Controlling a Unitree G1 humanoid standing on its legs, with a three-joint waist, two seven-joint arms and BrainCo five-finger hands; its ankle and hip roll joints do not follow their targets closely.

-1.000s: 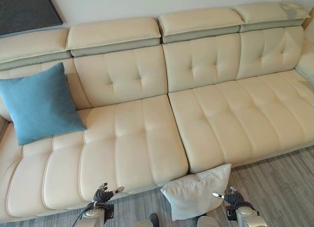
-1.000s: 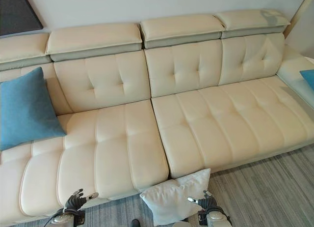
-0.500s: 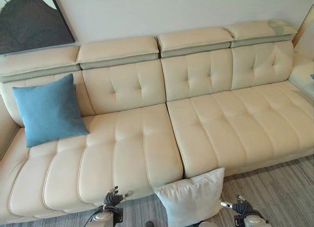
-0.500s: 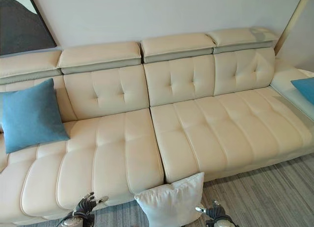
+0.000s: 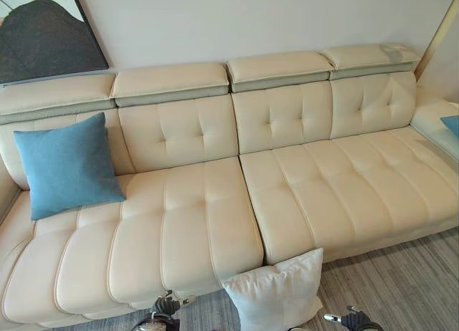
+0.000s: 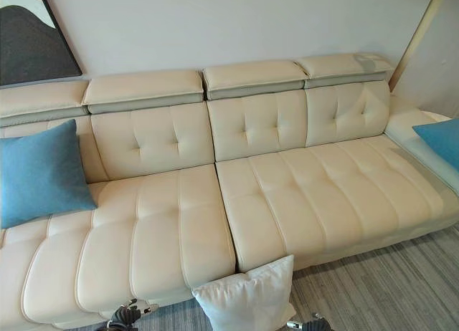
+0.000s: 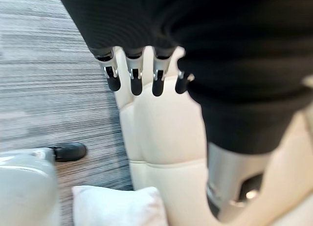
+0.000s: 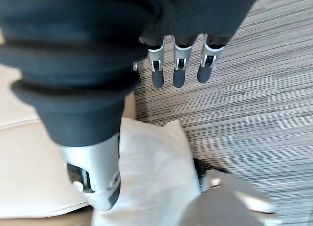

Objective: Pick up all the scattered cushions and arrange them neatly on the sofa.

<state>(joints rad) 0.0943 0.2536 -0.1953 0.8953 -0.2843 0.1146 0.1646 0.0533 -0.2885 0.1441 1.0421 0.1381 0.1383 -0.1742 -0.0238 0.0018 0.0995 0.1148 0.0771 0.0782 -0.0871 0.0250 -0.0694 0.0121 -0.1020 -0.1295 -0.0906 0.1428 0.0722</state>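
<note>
White cushion (image 5: 276, 295) on the floor, leaning against the front edge of the sofa (image 5: 215, 202) — still to be picked up; blue cushion (image 5: 66, 164) already propped against the sofa's backrest at its left end; second blue cushion (image 6: 439, 141) on the sofa's right wing, clearer in the right eye view; left hand (image 7: 142, 77) and right hand (image 8: 178, 69) hang low before the sofa — fingers straight, relaxed, holding nothing; right wrist view shows the white cushion just beside that hand.

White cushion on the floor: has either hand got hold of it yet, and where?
No. The white cushion leans against the sofa front, ungrasped. Left hand and right hand are both open, holding nothing.
</note>
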